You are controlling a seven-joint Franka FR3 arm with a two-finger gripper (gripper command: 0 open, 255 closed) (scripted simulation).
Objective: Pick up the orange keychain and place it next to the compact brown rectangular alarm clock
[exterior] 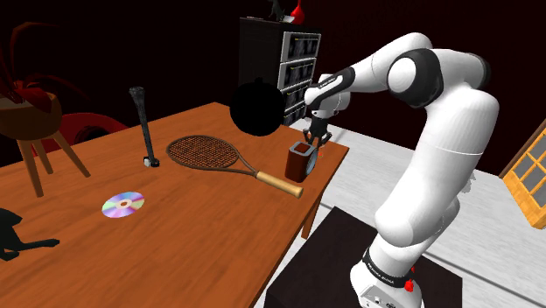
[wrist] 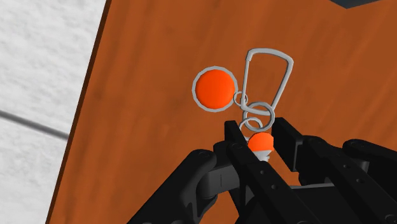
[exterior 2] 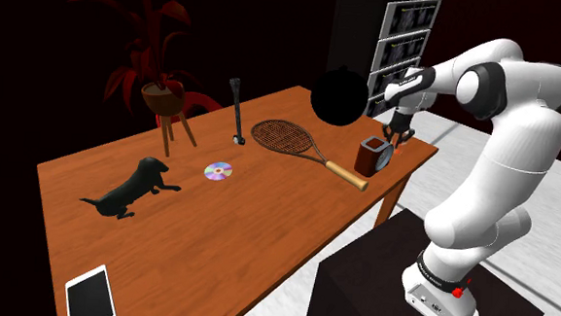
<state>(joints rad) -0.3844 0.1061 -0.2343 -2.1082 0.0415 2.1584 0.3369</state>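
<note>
The orange keychain (wrist: 216,89) has an orange disc, a grey carabiner and rings, and a small orange bead at its end. My gripper (wrist: 261,139) is shut on that bead, with the rest of the keychain spread out beyond the fingertips over the wooden tabletop near its edge. In the shoulder view the gripper (exterior: 313,136) is low over the table's corner, just behind the small brown alarm clock (exterior: 300,162). The second exterior view shows the gripper (exterior 2: 398,138) close beside the clock (exterior 2: 374,156). I cannot tell whether the keychain touches the table.
A tennis racket (exterior: 206,155) lies beside the clock, its handle pointing past it. A black ball (exterior: 258,108), a hammer (exterior: 143,131), a disc (exterior: 123,205), a black dog figure (exterior 2: 131,188), a plant stand (exterior 2: 166,103) and a white tablet (exterior 2: 91,295) are also on the table (exterior: 201,245). A shelf unit (exterior: 293,61) stands behind.
</note>
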